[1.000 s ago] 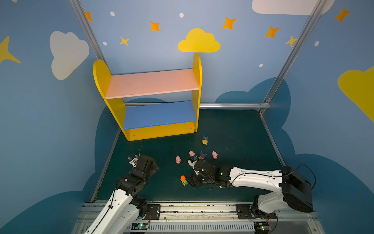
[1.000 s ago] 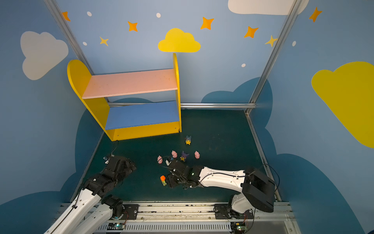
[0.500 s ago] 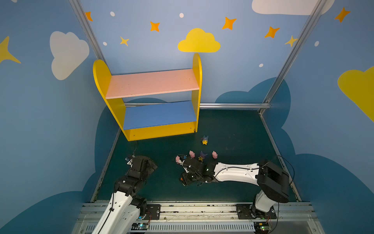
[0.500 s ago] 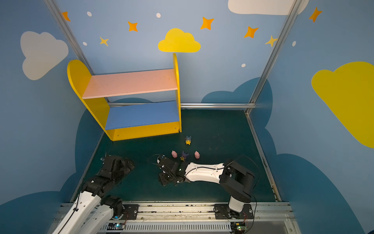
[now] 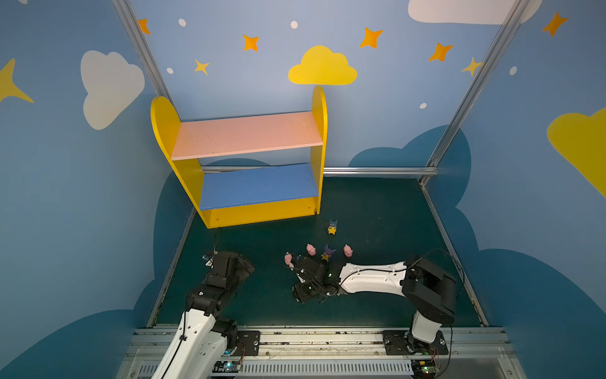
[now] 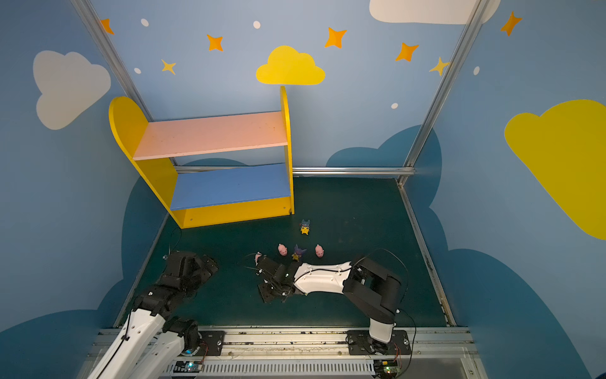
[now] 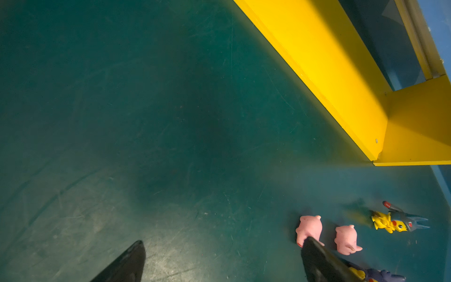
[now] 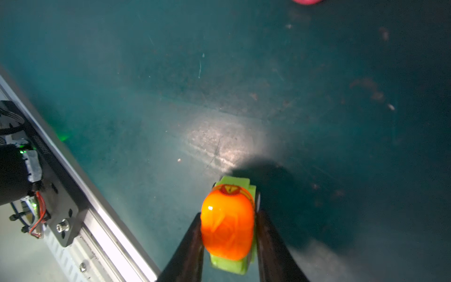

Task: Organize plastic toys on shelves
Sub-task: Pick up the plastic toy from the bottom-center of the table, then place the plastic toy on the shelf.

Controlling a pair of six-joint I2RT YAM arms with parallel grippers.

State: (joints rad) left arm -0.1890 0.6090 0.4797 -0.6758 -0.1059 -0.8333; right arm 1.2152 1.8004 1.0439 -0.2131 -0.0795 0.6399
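Your right gripper (image 8: 229, 216) is pinching the green car (image 8: 227, 232), one finger pressed against each side of its orange top, low over the mat (image 8: 170, 85) and close to the near rail (image 8: 102, 219). Your left gripper (image 7: 224, 263) hangs spread wide over the near left of the mat. Three pink pigs (image 5: 311, 250) and two yellow figures (image 5: 332, 227) lie mid-mat, just beyond your right arm. The shelves (image 5: 259, 187) stand at the far left.
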